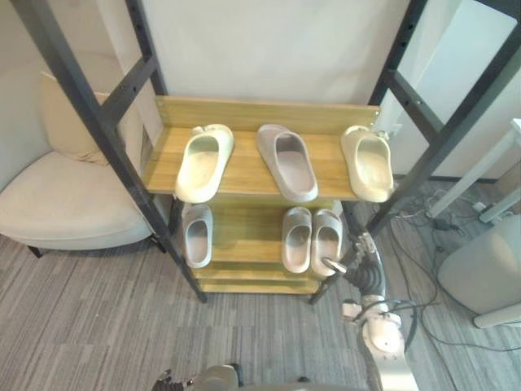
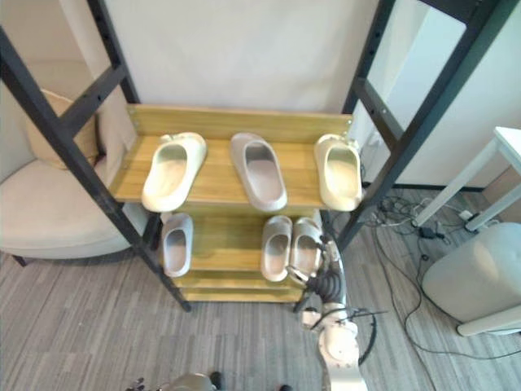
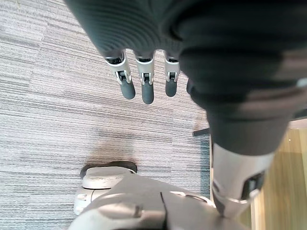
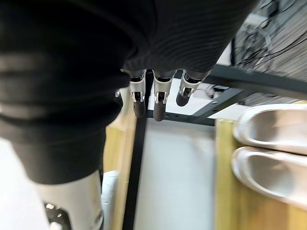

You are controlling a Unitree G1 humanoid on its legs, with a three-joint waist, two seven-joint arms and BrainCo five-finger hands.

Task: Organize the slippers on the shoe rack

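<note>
Seemingly light and soft, pale grey foam slippers [image 1: 313, 239] are being shown on the wooden shoe rack's [image 1: 244, 175] lower shelf beside the right hand [image 1: 359, 275], probably best pinched across the upper. In wrist views, the left hand [image 3: 144, 81] and the right are being held straight-fingered, empty.

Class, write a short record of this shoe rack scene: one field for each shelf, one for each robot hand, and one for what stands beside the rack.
Upper shelf: left cream slipper, middle grey slipper, right cream slipper
Lower shelf: single grey slipper at left, grey pair at right
Right hand: open, beside the grey pair
Left hand: open, over the carpet
Beside rack: cream armchair on the left
</note>
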